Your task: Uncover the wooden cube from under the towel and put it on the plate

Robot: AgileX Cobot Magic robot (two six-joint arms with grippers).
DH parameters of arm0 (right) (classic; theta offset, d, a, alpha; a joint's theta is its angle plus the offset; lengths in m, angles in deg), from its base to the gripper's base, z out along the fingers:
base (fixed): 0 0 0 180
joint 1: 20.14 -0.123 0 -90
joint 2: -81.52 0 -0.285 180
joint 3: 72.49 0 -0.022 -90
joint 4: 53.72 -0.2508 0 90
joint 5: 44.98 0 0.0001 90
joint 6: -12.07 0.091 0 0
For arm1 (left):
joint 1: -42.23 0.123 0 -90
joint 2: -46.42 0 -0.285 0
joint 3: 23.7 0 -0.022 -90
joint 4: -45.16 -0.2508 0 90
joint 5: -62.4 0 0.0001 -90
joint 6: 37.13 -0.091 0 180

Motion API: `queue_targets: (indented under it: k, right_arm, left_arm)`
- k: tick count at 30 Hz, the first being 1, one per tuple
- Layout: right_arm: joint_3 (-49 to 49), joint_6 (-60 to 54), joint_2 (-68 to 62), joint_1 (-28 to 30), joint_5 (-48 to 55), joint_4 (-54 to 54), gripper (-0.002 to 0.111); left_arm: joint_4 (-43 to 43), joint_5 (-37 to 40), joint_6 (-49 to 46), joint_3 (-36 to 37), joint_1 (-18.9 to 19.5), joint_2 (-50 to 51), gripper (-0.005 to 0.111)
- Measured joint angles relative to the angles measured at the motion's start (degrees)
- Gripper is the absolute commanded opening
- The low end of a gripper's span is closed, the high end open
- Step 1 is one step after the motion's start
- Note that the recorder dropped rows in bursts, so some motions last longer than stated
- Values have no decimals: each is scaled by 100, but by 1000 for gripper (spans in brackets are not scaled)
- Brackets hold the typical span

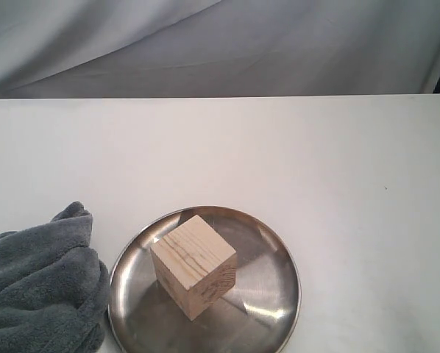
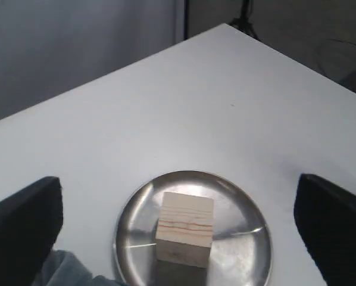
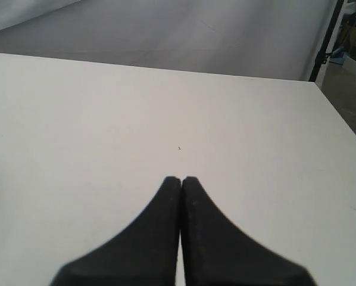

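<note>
The wooden cube (image 1: pixel 194 265) sits on the plate (image 1: pixel 275 294), uncovered, turned with one corner toward the exterior camera and resting flat a little off the plate's middle, on the towel's side; judged from that, the placing looks done, and what remains is to stay clear without disturbing it.

The left gripper (image 2: pixel 178 179) hangs high and well off to the left of the plate with its jaws spread as wide as they go and nothing between them; in its wrist view the two dark fingers (image 2: pixel 23 229) stand well to either side of the plate. The likeliest slip is here: a low sweep back over the plate could clip the cube, and on slick steel it would probably skid toward the rim or tip over it.

The towel (image 1: pixel 40 290) lies bunched just beside the plate, its plush edge at or against the rim; whether it touches cannot be told; a finger snagging the fleece might drag cloth and plate together.

The right gripper (image 3: pixel 181 179) has its jaws pressed together on nothing, over bare table (image 1: pixel 279 147) away from the plate, only a sliver of rim showing in its view; it threatens nothing.

Beyond the plate the white table carries nothing else; behind it hangs a pale draped backdrop (image 1: pixel 205 44); nothing blocks an upward exit.
</note>
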State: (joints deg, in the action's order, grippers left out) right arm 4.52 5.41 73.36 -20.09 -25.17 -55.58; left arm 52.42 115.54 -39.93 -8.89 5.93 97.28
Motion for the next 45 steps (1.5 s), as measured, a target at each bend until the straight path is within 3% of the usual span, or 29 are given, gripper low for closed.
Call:
queue_targets:
  k: [5,12,15,18,24,25,29,38,45]
  right_arm:
    - [0,0,0,0,0,0,0]
    - [0,0,0,0,0,0,0]
    - [0,0,0,0,0,0,0]
    - [0,0,0,0,0,0,0]
    - [0,0,0,0,0,0,0]
    - [0,0,0,0,0,0,0]
    - [0,0,0,0,0,0,0]
    - [0,0,0,0,0,0,0]
    - [0,0,0,0,0,0,0]
  left_arm:
    - [-725,117,546,479,0,-976,104]
    - [-818,117,773,806,0,-2026,104]
    - [-886,129,821,857,0,-2374,97]
    - [-1027,184,933,880,0,-2660,76]
    - [-1495,704,1167,880,0,-2982,7]
    - [-1558,840,1196,880,0,-3031,0]
    - [-1642,1151,1209,880,0,-3312,0]
    - [-1886,1041,1221,880,0,-4216,0]
    - [-1976,1103,1244,880,0,-4308,0]
